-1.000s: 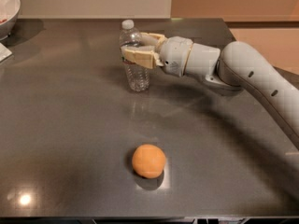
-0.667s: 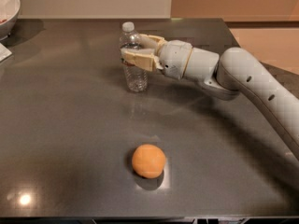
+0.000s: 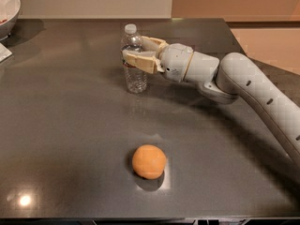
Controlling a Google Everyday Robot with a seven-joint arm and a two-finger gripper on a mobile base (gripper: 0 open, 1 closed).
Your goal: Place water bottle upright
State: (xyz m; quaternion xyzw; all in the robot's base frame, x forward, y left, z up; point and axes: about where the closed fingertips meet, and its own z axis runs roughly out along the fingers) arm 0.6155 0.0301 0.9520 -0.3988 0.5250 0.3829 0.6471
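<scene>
The water bottle [image 3: 136, 78] is clear and ribbed with a white cap. It stands upright on the dark grey table [image 3: 70, 125], back of centre. My gripper [image 3: 136, 51] reaches in from the right at the height of the bottle's upper body. One tan finger [image 3: 139, 63] lies against the bottle's near side and the other finger [image 3: 152, 43] against its far side. The gripper is opening around the bottle. The bottle's base rests on the table.
An orange ball [image 3: 149, 161] lies on the table near the front, well apart from the bottle. A white bowl [image 3: 7, 6] sits at the far left corner, with a white object [image 3: 3, 52] at the left edge below it. The table's right edge runs behind my arm.
The arm and gripper have shifted very slightly downward. The bottle stays upright in the same place, still between the fingers.
</scene>
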